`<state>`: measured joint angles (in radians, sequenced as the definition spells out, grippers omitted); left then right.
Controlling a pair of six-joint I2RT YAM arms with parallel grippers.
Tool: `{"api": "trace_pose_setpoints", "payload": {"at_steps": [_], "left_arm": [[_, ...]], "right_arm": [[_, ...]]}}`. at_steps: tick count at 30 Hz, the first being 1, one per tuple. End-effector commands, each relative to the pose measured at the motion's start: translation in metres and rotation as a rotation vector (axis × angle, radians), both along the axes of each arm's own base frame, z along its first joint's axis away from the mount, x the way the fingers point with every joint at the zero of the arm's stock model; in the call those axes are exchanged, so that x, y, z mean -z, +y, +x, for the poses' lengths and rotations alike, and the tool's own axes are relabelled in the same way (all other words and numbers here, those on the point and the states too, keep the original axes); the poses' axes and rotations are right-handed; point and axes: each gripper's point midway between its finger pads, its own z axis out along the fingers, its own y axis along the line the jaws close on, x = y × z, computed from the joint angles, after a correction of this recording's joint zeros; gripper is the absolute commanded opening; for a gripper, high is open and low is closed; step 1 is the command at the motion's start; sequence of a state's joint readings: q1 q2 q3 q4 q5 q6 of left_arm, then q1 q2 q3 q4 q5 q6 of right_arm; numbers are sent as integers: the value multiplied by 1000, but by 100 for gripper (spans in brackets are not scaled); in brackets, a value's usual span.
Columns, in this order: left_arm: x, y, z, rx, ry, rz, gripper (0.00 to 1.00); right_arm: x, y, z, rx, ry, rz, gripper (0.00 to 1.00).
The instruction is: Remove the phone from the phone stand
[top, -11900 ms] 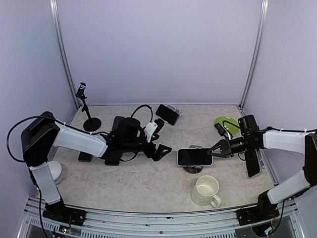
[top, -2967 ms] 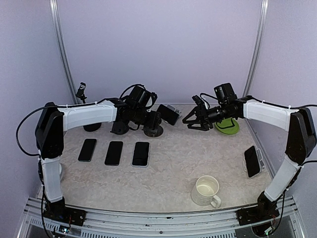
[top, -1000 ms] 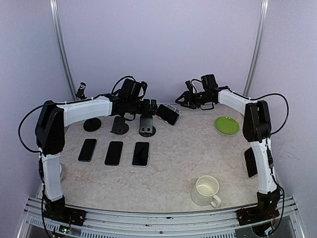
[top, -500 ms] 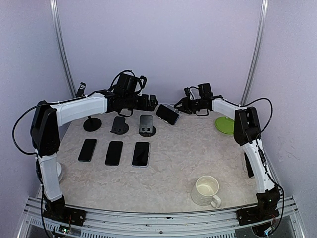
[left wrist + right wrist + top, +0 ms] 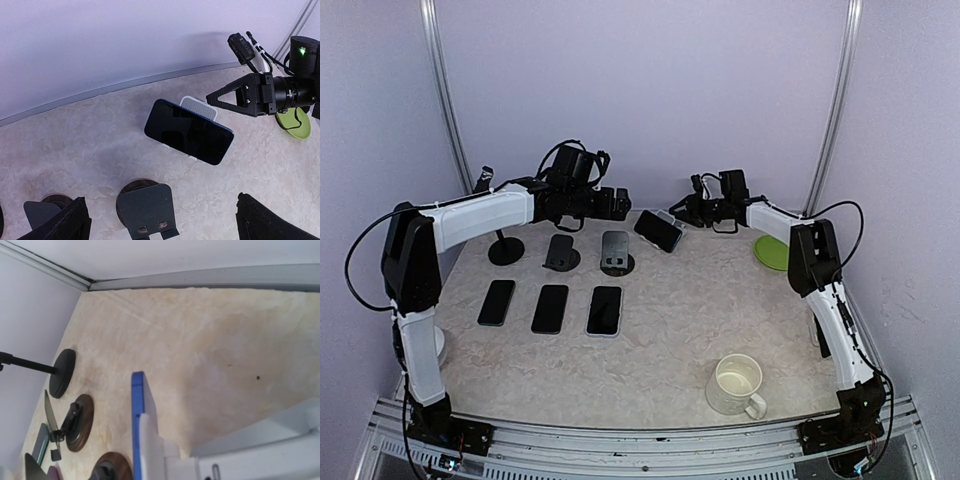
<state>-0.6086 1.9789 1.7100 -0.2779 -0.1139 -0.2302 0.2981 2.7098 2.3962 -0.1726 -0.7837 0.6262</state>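
The phone [image 5: 658, 230], dark-screened with a blue edge, leans in landscape on a white phone stand [image 5: 670, 216] at the back middle of the table. The left wrist view shows the phone [image 5: 190, 131] with the stand [image 5: 199, 106] behind it. My right gripper [image 5: 682, 210] reaches in from the right, its black fingers [image 5: 235, 97] right at the stand's upper right corner. The right wrist view shows the phone's blue edge [image 5: 137, 410] and the white stand [image 5: 152, 450], not my fingers. My left gripper [image 5: 618, 203] hovers left of the phone, wide open and holding nothing [image 5: 160, 227].
Two empty dark stands [image 5: 560, 252] [image 5: 616, 250] stand in front of the left gripper. Three phones [image 5: 498, 302] [image 5: 550, 308] [image 5: 605, 310] lie flat nearer me. A green plate [image 5: 775, 252], a mug [image 5: 735, 385] and a black pole stand [image 5: 505, 250] are also on the table.
The right arm has stretched further left, bringing its gripper up to the back of the white stand. The left gripper has drawn slightly up and back. The phone has not moved.
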Motion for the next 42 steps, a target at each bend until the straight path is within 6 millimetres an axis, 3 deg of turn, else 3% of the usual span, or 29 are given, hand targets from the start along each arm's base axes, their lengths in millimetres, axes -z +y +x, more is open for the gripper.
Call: {"api": "trace_pose_setpoints", "payload": {"at_steps": [1, 8, 20, 26, 27, 31, 42], "left_arm": [[-4, 2, 8, -12, -13, 18, 99], [-5, 3, 9, -20, -17, 22, 99], [-8, 7, 9, -28, -25, 29, 99], [-17, 9, 9, -28, -52, 38, 99], [-19, 11, 9, -38, -56, 43, 99], [-22, 18, 9, -63, -62, 63, 99], [-47, -15, -28, 202, -231, 84, 99]], "right_arm": [[0, 9, 2, -13, -19, 18, 38], [6, 23, -6, -42, -15, 10, 32], [-9, 24, -13, -67, -48, -16, 0], [-27, 20, -23, -91, -68, -25, 0], [-38, 19, -25, -96, -87, -26, 0], [-41, 9, -41, -119, -77, -48, 0], [-55, -15, -94, -221, -79, -57, 0]]}}
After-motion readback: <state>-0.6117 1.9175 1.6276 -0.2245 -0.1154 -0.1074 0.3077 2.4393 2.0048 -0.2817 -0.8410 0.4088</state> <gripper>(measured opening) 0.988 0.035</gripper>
